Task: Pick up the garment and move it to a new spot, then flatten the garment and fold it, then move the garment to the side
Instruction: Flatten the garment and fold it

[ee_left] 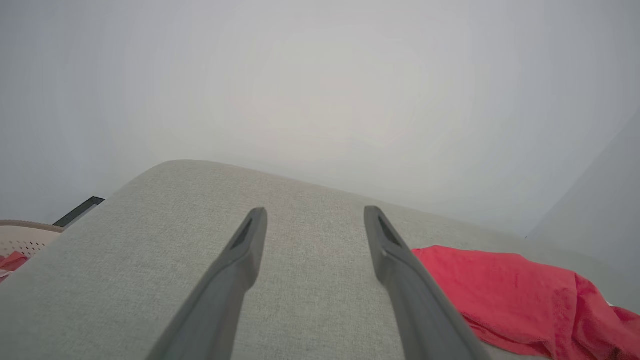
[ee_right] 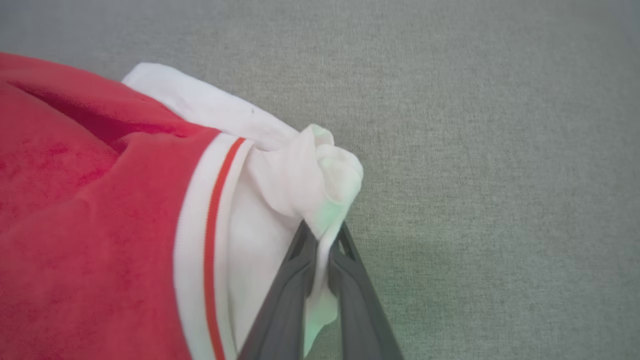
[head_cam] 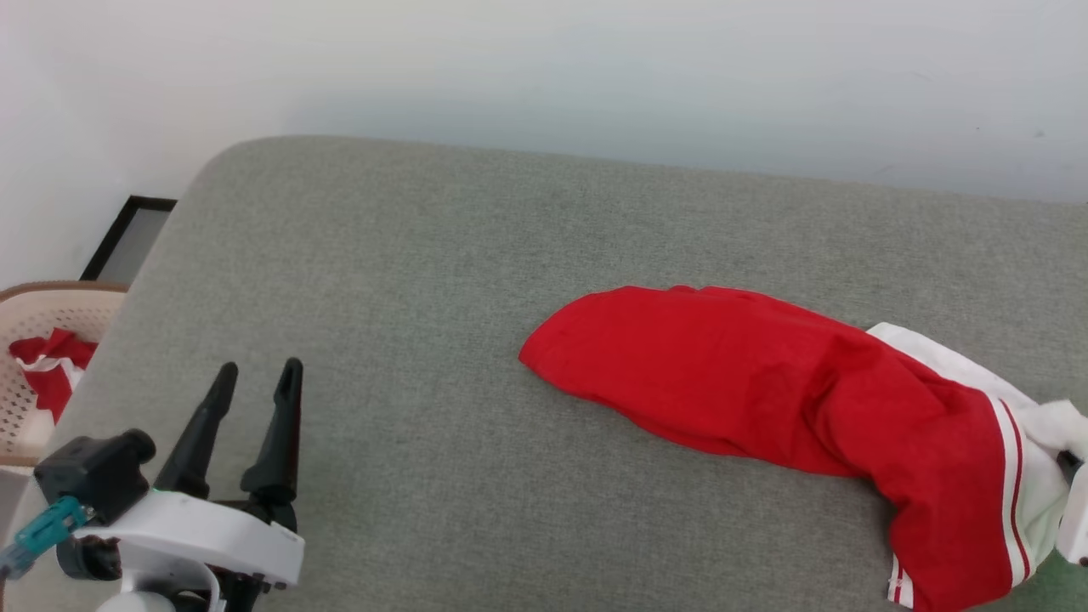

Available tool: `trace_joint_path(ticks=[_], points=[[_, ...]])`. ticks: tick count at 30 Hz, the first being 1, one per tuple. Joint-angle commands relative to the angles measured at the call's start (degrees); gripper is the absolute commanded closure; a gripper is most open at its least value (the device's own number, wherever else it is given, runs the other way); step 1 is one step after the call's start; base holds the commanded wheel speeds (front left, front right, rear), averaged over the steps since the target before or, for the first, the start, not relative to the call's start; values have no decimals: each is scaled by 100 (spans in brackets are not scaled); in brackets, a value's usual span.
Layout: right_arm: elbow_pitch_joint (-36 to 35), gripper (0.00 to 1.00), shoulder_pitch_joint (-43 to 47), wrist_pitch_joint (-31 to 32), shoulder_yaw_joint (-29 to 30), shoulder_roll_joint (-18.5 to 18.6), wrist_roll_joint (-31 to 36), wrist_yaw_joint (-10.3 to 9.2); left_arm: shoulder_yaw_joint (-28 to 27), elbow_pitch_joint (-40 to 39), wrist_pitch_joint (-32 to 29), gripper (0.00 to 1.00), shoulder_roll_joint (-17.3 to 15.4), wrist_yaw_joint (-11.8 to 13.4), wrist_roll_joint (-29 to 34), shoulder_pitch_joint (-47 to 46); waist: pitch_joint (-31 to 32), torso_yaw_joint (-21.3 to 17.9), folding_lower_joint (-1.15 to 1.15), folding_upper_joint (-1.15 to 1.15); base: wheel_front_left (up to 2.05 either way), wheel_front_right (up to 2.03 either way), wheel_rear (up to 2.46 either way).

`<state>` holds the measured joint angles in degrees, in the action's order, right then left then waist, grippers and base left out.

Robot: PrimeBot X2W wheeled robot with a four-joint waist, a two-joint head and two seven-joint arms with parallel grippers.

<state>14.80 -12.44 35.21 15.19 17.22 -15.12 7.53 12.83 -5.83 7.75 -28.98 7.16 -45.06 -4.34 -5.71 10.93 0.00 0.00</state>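
Head view: the garment (head_cam: 748,374) lies on the right half of the padded grey surface (head_cam: 408,255), its long axis running from the centre toward the lower right. The left tool (head_cam: 259,370) hovers at lower left, fingers apart and empty, well apart from the garment. Left wrist view: red cloth lies to the right of those fingers. Right wrist view: the right tool (ee_right: 322,242) pinches a white sleeve fold, so the right arm is nearer.
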Motion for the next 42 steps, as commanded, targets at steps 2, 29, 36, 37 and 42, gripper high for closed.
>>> trace_joint_path(ticks=[2,29,36,37,42], points=[[143,33,-41,-75,-19,17,63,-6,22,19,-22,0,7,20,-10,-34,15,-24,0,0,0,0,0],[-1869,0,411,-1433,-805,-878,50,-6,669,76,-2979,0,-766,-446,-938,-1661,467,-1332,0,0,0,0,0],[-2550,0,651,-2554,-1107,-1128,483,-6,906,838,-4074,0,-762,-425,-1348,-2385,255,-1938,0,0,0,0,0],[-2611,0,649,-2686,-1134,-1172,521,-6,959,954,-4221,0,-774,-408,-1353,-2482,211,-2009,0,0,0,0,0],[-2768,0,722,-3067,-1151,-1325,612,-6,1212,1578,-4813,0,-814,-361,-1328,-2812,-61,-2313,0,0,0,0,0]])
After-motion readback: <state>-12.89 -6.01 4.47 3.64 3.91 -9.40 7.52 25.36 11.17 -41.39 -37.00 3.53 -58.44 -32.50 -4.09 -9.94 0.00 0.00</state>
